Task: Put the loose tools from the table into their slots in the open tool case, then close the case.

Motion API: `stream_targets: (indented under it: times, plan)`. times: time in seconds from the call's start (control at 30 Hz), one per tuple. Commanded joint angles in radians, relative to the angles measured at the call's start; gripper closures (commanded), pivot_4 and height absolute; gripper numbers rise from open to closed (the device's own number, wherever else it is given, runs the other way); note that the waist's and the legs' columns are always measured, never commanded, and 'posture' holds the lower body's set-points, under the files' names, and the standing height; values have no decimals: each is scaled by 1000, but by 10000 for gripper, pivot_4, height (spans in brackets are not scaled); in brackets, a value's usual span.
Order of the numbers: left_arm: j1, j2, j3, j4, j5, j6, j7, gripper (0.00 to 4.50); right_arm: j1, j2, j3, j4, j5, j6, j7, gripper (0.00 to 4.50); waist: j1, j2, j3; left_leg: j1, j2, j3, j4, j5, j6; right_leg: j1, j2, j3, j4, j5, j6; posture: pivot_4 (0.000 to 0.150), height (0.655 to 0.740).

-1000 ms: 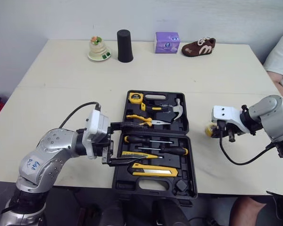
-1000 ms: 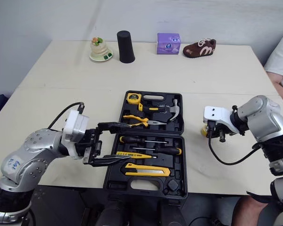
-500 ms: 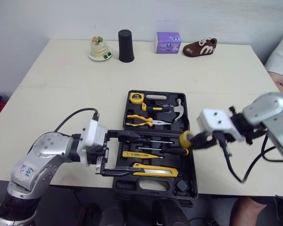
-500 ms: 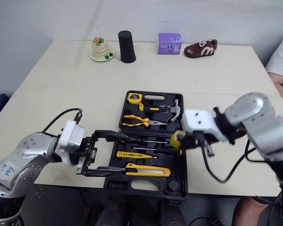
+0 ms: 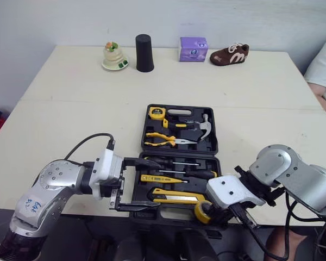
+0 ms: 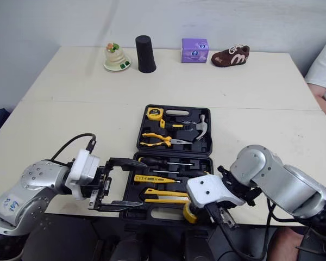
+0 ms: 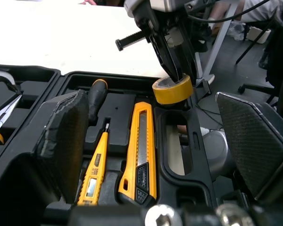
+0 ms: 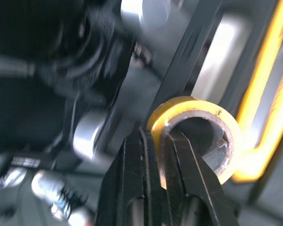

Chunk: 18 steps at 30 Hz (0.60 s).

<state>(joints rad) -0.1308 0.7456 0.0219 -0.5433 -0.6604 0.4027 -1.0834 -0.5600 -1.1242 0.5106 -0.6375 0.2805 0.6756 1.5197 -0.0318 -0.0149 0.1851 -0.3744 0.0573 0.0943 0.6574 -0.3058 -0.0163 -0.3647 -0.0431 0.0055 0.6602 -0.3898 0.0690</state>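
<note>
The right jaws are clenched on the yellow tape roll (image 5: pixel 202 211), pinching its wall: one finger (image 8: pixel 132 188) sits outside the ring and the other goes through its hole. Beneath these jaws is the front rim of the open tool case (image 5: pixel 221 190), by the handle cut-out. The roll seems to hang just over that rim, though contact cannot be judged. The left jaws are released, their two black fingers (image 5: pixel 137 204) spread wide above the left edge of the case's lower tray. Ahead of them, the yellow tester screwdriver (image 7: pixel 96 165) and the utility knife (image 7: pixel 141 150) lie seated in slots. The roll is just beyond those.
</note>
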Motion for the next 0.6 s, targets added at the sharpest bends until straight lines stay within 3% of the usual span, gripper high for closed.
stream_targets:
  times: [0.03,0.53,0.6]
  plan:
    - [18,12,20,-46,-11,0,8,0,-10,-19,15,22,-59,-60,35,44901,-3,0,0,0,0,0,0,0,0,0,0,0,0,0,0,1500,7341]
    - [11,5,19,-47,-12,9,51,0,-16,9,80,51,-136,-82,50,44901,-1,0,0,4,0,0,0,0,0,4,0,0,-1,0,0,1500,7341]
    - [11,4,19,-46,-11,7,51,0,-15,1,73,39,-119,-69,65,35406,-1,0,0,4,0,-1,0,0,0,4,0,0,-1,0,0,1500,7341]
